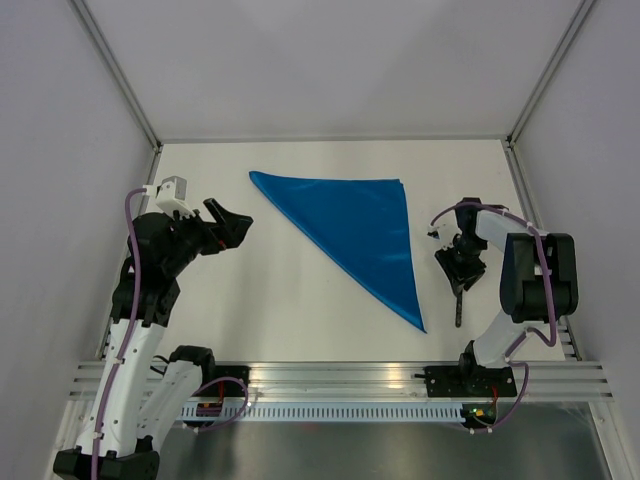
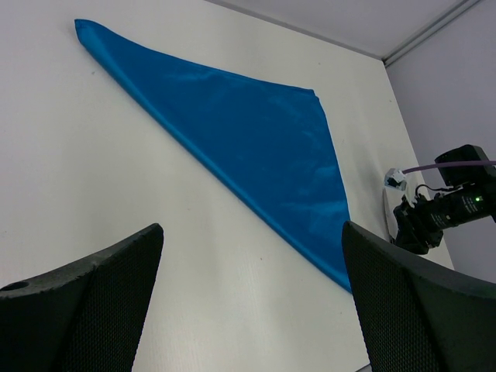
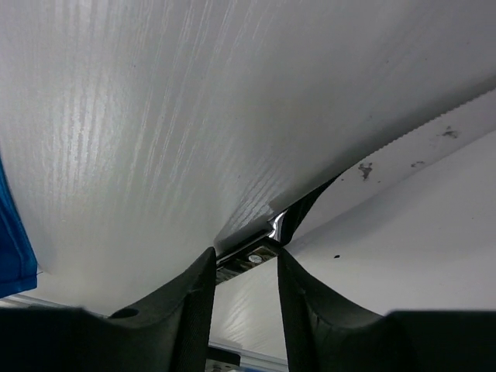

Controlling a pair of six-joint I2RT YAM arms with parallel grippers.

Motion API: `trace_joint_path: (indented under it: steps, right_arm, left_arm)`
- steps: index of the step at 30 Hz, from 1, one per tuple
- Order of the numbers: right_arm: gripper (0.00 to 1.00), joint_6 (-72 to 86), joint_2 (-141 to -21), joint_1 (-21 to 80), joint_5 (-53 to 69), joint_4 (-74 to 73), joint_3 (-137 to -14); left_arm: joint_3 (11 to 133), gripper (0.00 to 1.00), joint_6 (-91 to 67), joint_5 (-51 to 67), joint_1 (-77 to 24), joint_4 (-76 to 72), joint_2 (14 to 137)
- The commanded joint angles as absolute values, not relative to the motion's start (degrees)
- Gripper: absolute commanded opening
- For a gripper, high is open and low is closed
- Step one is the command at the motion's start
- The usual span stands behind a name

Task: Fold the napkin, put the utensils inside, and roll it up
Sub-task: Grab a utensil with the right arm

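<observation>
At the near right side of the table, the right gripper straddles the one knife; if its fingers pinch it, I cannot tell. The left gripper hangs wide apart, holding nothing. Farther, one napkin, folded in triangle, lies flat, with white table visible along all three edges.

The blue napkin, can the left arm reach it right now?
Probably yes. The left tool hangs open just beside the napkin, and only bare table lies between them.
</observation>
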State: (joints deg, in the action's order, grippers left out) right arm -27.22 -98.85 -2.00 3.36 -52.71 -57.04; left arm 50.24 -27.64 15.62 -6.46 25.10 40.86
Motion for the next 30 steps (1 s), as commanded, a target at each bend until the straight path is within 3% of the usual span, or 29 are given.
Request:
trace_joint_path:
  steps: [1,7,13,30]
  right_arm:
    - [0.42,-24.87,-101.25,-1.32,-3.96,-51.59,-56.25]
    - [0.25,-24.08,-103.00,-0.62,-2.82,-50.28,-56.78]
    - [0.00,-23.38,-103.54,-0.53,-1.06,-46.85,-58.62]
    - [0.00,-21.62,-100.81,3.50,7.12,-57.21,-81.55]
  left_arm:
    - [50.19,1.00,-29.62,17.05,-6.42,22.85,40.69]
    - [50.19,1.00,-29.53,17.05,-6.33,22.85,40.96]
    - [50.27,1.00,-29.44,16.88,-6.33,22.76,41.48]
    - [52.03,1.00,-28.92,15.47,-6.33,22.76,45.88]
